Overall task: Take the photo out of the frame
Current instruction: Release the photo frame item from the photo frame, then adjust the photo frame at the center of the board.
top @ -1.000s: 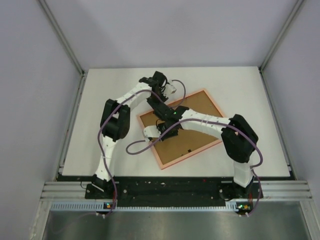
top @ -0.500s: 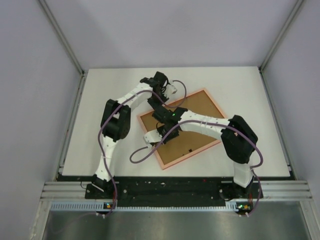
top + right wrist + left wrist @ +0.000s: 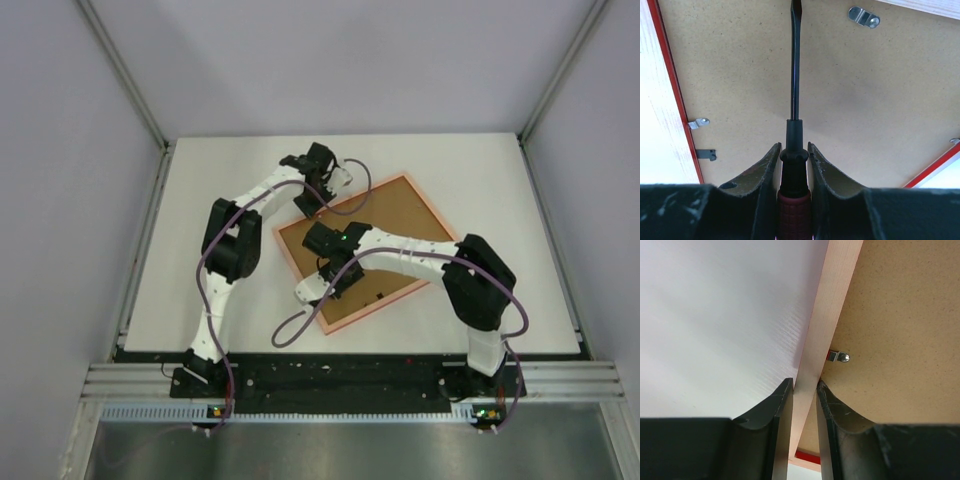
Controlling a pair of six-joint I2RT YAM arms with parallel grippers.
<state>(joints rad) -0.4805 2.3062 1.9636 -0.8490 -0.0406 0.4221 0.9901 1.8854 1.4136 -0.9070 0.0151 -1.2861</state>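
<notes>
On the white bench [image 3: 480, 170], near its middle: the frame [image 3: 400, 205], brown back upward, turned askew to the edges.

You have even, diffuse light from overhead: the white table [image 3: 480, 180] reads bright without glare, and shadows are faint and soft. Your top view is sharp, though fine detail is small. In both wrist views the dark fingers [image 3: 775, 410] at the near edge look underexposed and slightly blurred, while the frame [image 3: 900, 315] back and the screwdriver [image 3: 795, 75] shaft look crisp. Left of the frame, the table nearly washes out.
</notes>
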